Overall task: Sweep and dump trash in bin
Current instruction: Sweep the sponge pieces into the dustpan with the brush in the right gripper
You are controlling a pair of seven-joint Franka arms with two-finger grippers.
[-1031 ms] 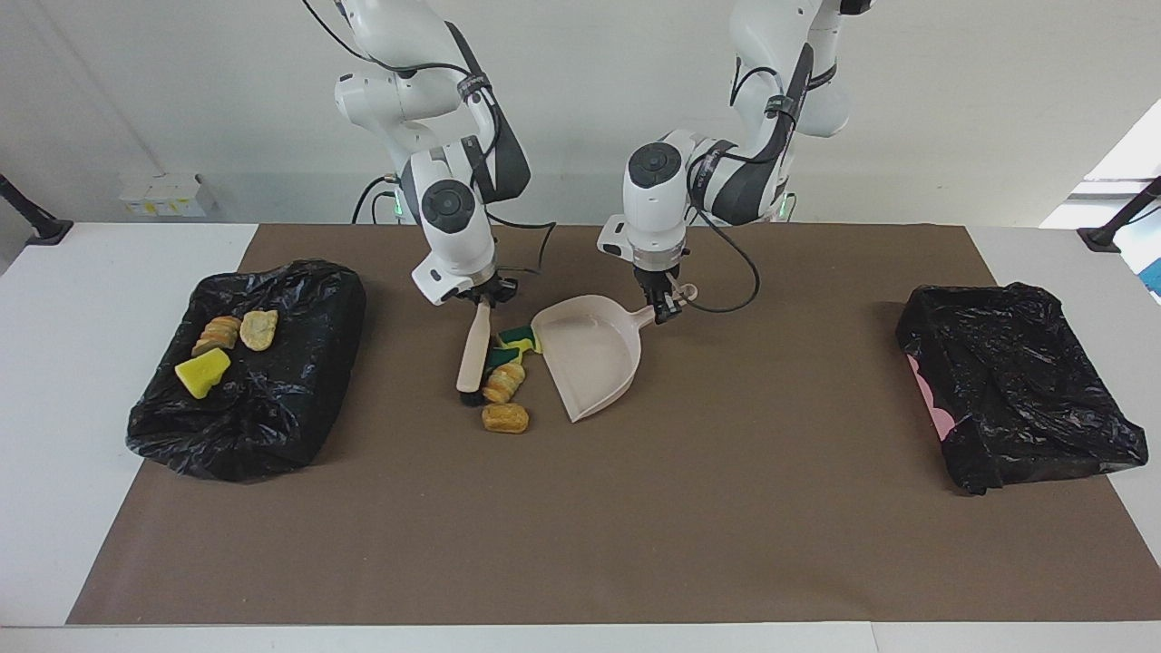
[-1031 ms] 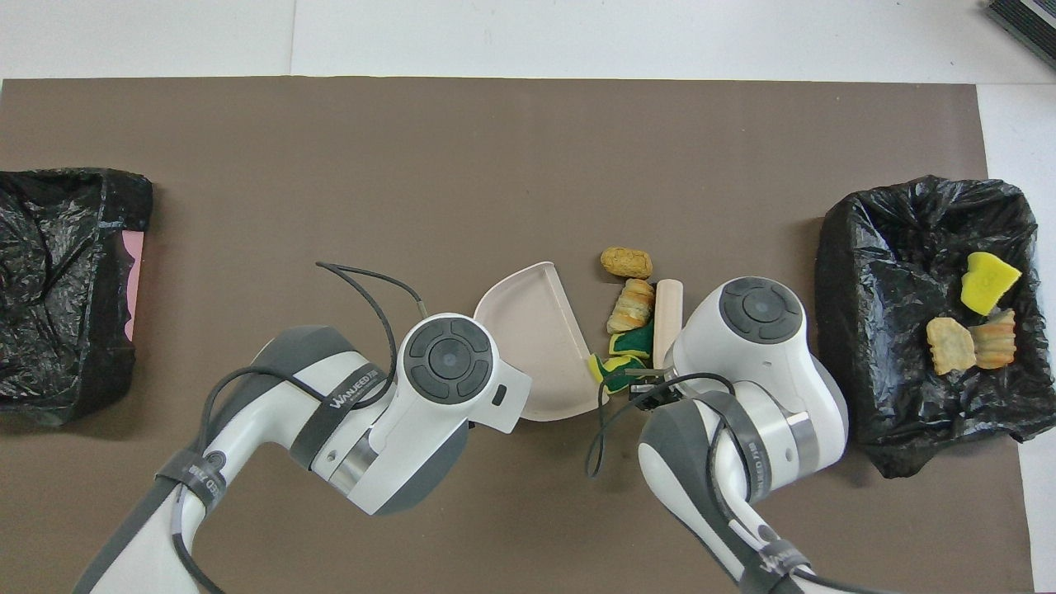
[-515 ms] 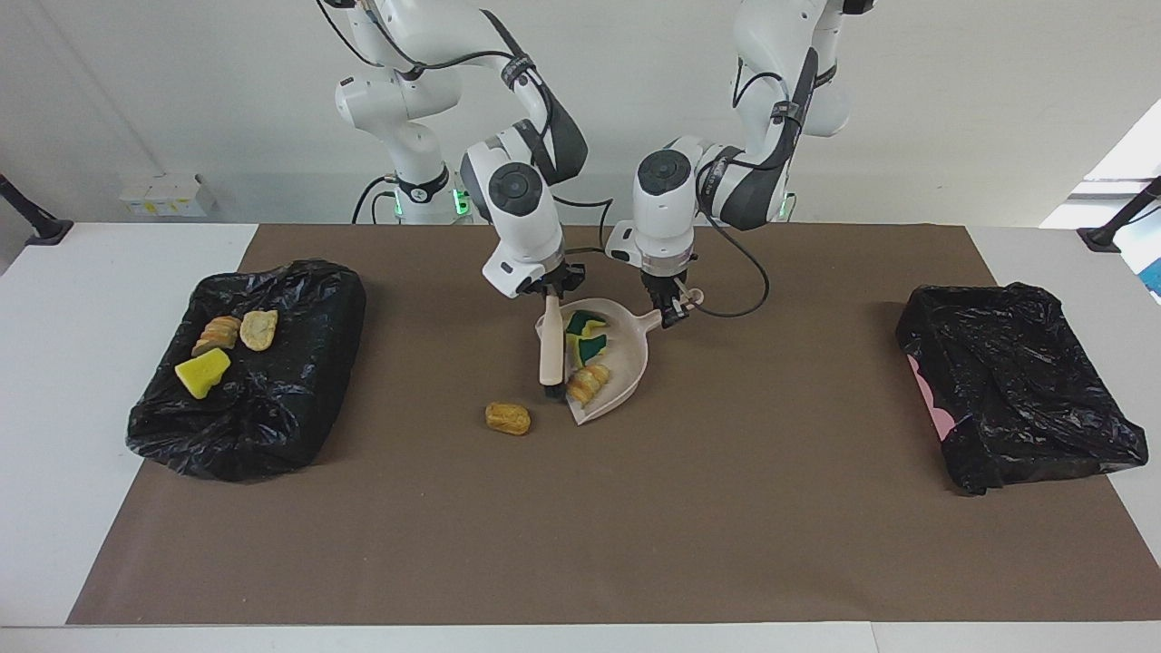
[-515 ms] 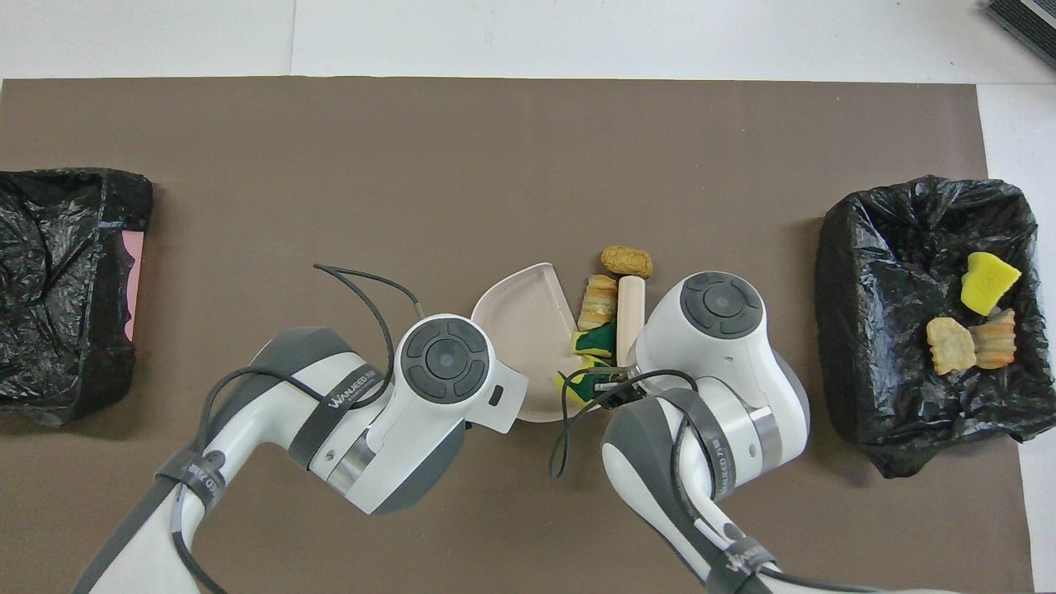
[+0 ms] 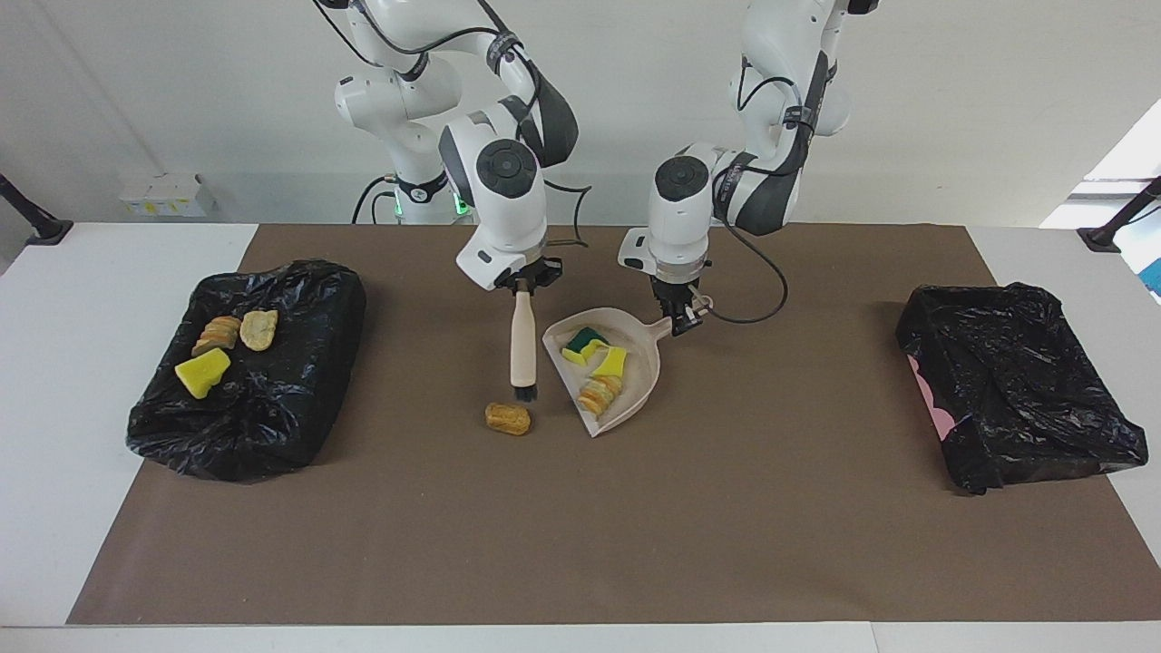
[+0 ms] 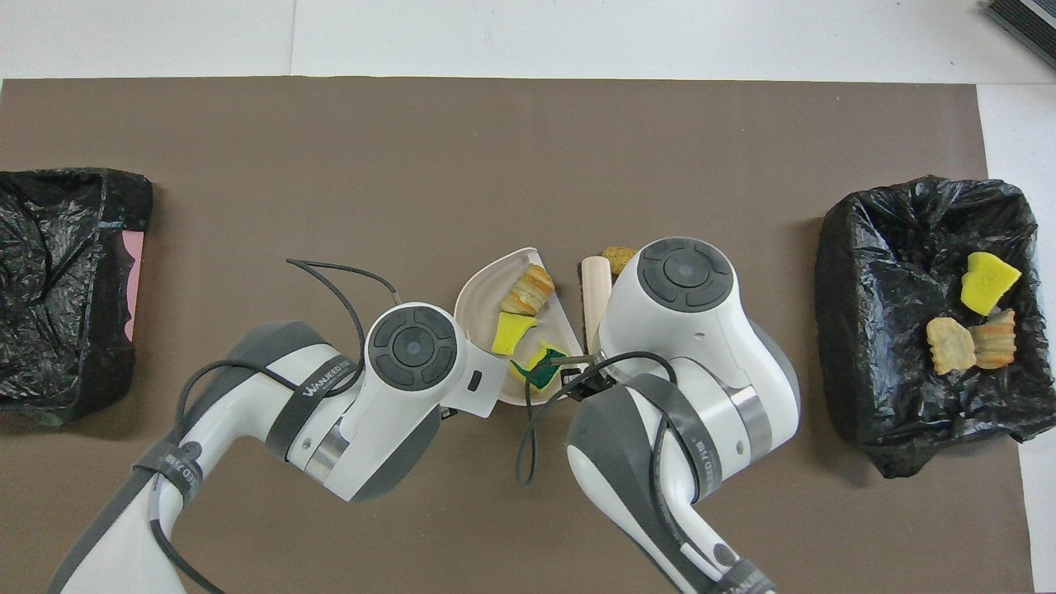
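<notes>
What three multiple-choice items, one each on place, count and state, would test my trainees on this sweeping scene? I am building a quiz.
1. Where is the lone tan-brown chunk?
A. in the dustpan
B. on the brown mat, just beneath the brush's bristles
C. in a bag

2. How many scraps lie in the dustpan?
A. one
B. three
C. five

3. What does the right gripper hold?
A. nothing
B. the dustpan
C. the brush

Answers:
1 B: it sits on the mat, outside the pan.
2 B: two green-backed sponge pieces and a ribbed bread-like chunk lie inside.
3 C: its fingers are shut on the brush handle, while the left gripper holds the dustpan's handle.
</notes>
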